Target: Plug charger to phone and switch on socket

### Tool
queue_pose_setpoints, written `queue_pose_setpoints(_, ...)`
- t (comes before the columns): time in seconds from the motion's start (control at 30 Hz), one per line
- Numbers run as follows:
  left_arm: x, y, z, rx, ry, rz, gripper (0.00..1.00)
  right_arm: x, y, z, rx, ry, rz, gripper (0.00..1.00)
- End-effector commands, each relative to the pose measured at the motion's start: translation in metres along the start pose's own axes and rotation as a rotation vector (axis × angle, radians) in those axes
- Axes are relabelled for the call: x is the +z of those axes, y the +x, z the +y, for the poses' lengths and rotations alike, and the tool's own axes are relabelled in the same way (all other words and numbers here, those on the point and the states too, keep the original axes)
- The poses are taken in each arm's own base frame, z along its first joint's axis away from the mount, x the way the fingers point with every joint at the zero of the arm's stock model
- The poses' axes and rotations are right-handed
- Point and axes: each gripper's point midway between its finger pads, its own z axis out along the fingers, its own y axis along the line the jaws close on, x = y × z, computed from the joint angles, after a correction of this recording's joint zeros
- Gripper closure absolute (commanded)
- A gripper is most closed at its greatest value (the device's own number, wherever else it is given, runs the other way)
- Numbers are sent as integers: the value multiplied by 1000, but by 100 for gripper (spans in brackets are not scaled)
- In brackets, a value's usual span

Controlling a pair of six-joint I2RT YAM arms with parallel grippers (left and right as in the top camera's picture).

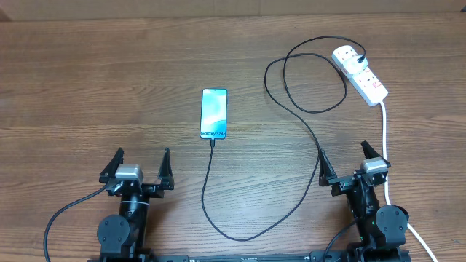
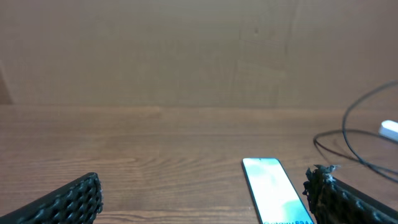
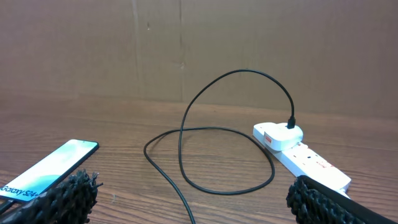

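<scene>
Seen from overhead, the phone [image 1: 213, 113] lies flat and screen-up on the tabletop [image 1: 87, 87], ahead of both arms and nearer the left one. The charger [image 1: 209, 161] leaves the phone's near end, sags toward the robot, climbs past the right arm, coils once and ends at a white plug sitting in the far end of the socket [image 1: 368, 81]. Left jaws and right jaws are both spread wide with nothing in them. Whether the connector is fully seated in the phone is too small to tell.

In the left wrist view, the lit phone [image 2: 273, 186] lies just inside the right-hand finger and is cut off at the bottom edge.

In the right wrist view, the socket [image 3: 308, 158] sits ahead on the right, partly hidden by a finger, and the phone [image 3: 53, 163] at far left. The switch position cannot be read.

The cable is probably light and limp, so the stiff connector tip is the place to pinch it. The phone looks slick and likely to slide, so it wants bracing by its edges. The strip may shift under a press.
</scene>
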Motion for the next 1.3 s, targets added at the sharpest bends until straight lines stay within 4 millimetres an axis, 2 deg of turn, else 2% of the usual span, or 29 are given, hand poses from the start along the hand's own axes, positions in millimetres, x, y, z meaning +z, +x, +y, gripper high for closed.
queue_pose_setpoints(0.0, 0, 8, 13, -44, -72, -3, 0, 0, 1, 2, -5, -9, -5, 0)
queue_pose_setpoints(0.2, -1, 24, 23, -42, -124, 63, 0, 0, 1, 2, -5, -9, -5, 0)
queue_pose_setpoints(0.4, -2, 24, 29, -42, -145, 62, 0, 0, 1, 2, -5, -9, -5, 0)
queue_pose_setpoints(0.9, -1, 26, 23, 47, -108, 76, 0, 0, 1, 2, -5, -9, -5, 0)
queue_pose_setpoints(1.27, -2, 25, 29, 47, -142, 72, 0, 0, 1, 2, -5, -9, -5, 0)
